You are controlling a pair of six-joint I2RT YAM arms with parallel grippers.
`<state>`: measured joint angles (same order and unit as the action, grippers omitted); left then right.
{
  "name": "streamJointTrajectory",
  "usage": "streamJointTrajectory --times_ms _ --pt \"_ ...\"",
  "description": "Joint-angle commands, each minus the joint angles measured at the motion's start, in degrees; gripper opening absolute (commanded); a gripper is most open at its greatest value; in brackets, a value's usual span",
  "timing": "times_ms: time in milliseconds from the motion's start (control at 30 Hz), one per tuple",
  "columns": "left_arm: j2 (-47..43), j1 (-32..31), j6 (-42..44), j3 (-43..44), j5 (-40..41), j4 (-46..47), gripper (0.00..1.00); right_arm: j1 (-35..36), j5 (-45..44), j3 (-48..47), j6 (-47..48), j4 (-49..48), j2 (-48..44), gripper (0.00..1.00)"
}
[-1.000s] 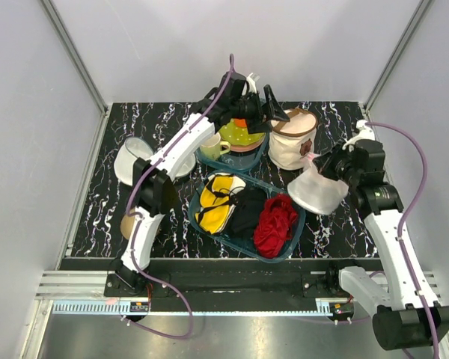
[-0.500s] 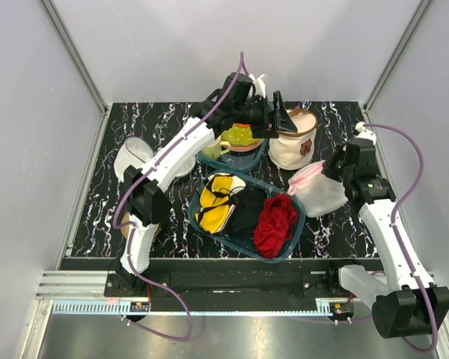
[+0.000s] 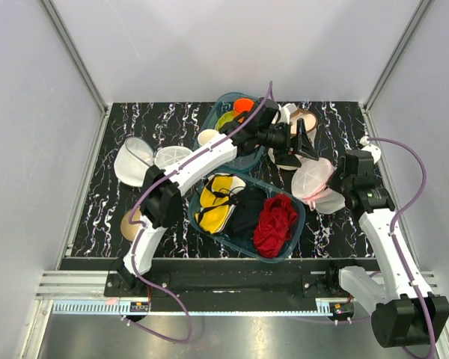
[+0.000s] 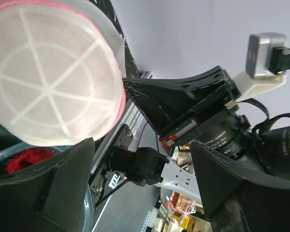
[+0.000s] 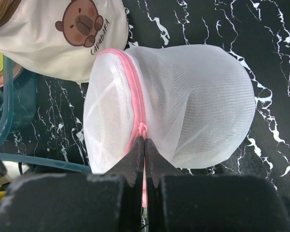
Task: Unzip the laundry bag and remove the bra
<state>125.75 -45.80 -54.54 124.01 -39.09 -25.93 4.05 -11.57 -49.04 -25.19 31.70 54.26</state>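
The laundry bag (image 3: 313, 176) is a white mesh pouch with pink zip trim, held up over the black marbled table to the right of the teal tray. In the right wrist view the laundry bag (image 5: 188, 104) bulges ahead of my right gripper (image 5: 144, 141), which is shut on the pink zip pull at the trim. My right gripper (image 3: 331, 188) sits at the bag's right side. My left gripper (image 3: 305, 146) is open just above the bag's far edge. In the left wrist view the bag (image 4: 48, 82) lies beyond the open left gripper (image 4: 140, 179). The bra is hidden inside the mesh.
A teal tray (image 3: 198, 221) holds yellow, black and red cloths. A second teal tray (image 3: 218, 114) with dishes stands behind. A cream basket with a bear print (image 5: 63, 43) is beside the bag. A plain mesh pouch (image 3: 132, 161) and disc (image 3: 170, 157) lie at the left.
My left arm has swung right and down from above the back tray to just over the bag. My right gripper has drawn back and turned with the bag, still pinching its zip.
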Motion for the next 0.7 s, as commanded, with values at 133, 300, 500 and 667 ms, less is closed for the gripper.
streamJointTrajectory --times_ms 133,300,500,667 --pt "-4.63 -0.17 12.87 -8.06 0.86 7.38 0.82 -0.36 1.81 -3.61 -0.56 2.31 -1.79 0.0" --pt "-8.93 -0.34 26.58 -12.29 4.37 6.34 0.82 -0.45 3.93 -6.68 -0.39 5.47 -1.44 0.0" --pt "-17.01 -4.54 43.54 -23.71 10.75 12.29 0.84 -0.45 6.21 -8.71 -1.35 8.28 -0.03 0.0" --pt "-19.14 -10.88 53.22 -29.95 24.74 20.37 0.86 -0.63 6.21 -8.88 -2.14 8.29 1.37 0.0"
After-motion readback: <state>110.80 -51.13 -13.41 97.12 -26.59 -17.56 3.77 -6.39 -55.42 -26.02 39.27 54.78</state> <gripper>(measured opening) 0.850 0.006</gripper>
